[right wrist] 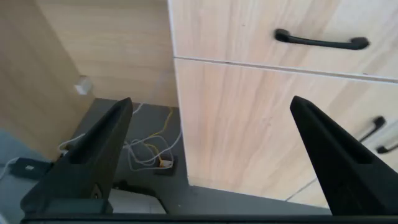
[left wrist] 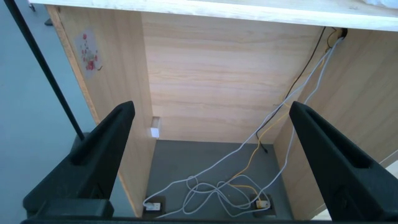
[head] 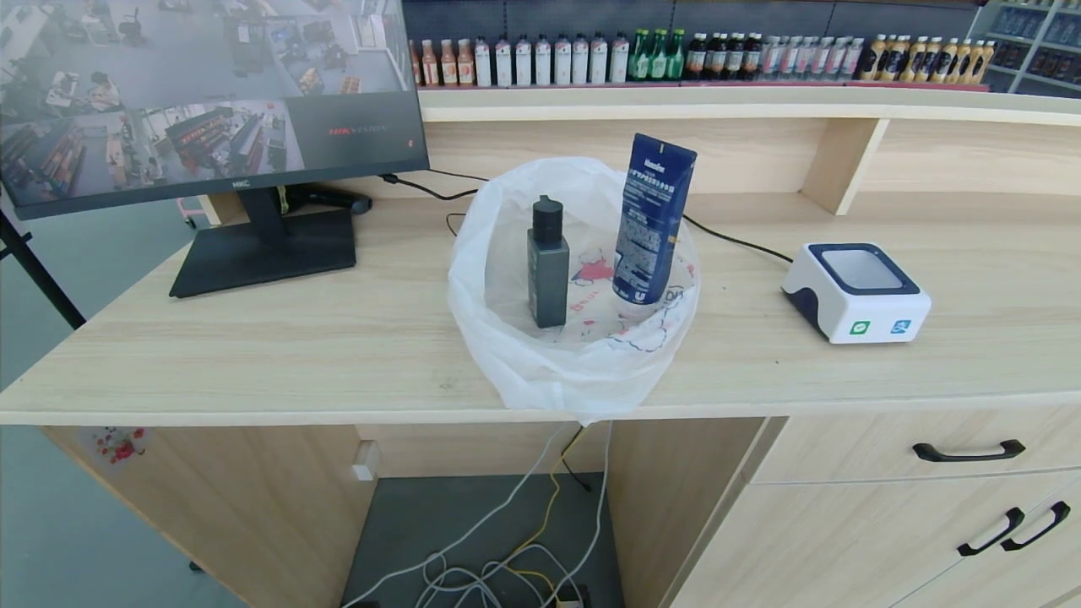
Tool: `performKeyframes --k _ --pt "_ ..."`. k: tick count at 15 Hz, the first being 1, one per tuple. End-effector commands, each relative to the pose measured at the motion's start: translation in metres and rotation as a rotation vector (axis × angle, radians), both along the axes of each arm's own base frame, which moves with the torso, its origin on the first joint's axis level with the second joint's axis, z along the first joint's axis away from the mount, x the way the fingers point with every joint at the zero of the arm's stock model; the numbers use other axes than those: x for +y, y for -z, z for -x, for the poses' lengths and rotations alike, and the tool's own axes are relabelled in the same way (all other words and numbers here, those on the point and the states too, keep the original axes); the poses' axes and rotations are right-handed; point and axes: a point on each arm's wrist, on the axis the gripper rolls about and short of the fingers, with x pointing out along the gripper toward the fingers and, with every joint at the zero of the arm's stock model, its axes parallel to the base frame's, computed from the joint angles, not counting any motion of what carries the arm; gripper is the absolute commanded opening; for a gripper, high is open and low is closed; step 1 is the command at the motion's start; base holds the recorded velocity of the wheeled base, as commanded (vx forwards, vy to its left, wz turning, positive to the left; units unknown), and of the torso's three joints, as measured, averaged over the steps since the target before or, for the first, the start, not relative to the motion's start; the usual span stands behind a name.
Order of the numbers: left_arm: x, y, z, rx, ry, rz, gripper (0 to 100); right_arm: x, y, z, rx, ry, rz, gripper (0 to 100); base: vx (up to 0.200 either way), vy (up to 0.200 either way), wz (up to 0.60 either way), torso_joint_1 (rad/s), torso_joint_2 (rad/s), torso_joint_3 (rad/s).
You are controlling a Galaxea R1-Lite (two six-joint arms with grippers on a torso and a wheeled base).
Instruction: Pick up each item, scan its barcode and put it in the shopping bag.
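Possible failures, as judged: toppling of the blue tube [head: 650,224], upright on its cap and propped only by the thin wall of the white shopping bag [head: 473,287]. Sliding of the bag, whose front fold hangs over the edge of the wooden counter [head: 338,338]. Knocking of the dark grey bottle [head: 548,270], upright just beside the tube inside the bag, by any arm rising from below.

Both items apparently bagged already. Barcode scanner [head: 855,291] well apart on the counter.

Left gripper [left wrist: 211,107] spread wide, holding and touching nothing, low before the open bay with loose cables [left wrist: 217,186]. Right gripper [right wrist: 210,102] likewise wide and empty, facing the drawer front with its black handle [right wrist: 320,42].
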Motion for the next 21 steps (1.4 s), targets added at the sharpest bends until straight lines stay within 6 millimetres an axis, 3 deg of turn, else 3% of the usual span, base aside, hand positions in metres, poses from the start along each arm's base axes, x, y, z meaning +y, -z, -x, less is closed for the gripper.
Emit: performKeyframes --k 1,13,21 --pt "0.0000 0.0000 0.0000 0.000 0.000 0.000 100 0.0009 0.0017 0.0064 -0.082 0.013 -0.019 100 0.000 0.000 0.00 0.000 0.00 0.000" --pt "0.0000 0.0000 0.0000 0.000 0.000 0.003 100 0.0010 0.0020 0.0068 -0.086 0.009 -0.008 100 0.000 0.000 0.00 0.000 0.00 0.000" --pt "0.0000 0.0000 0.0000 0.000 -0.002 0.005 100 0.0010 0.0020 0.0068 -0.086 0.009 -0.008 100 0.000 -0.200 0.00 0.008 0.00 -0.001"
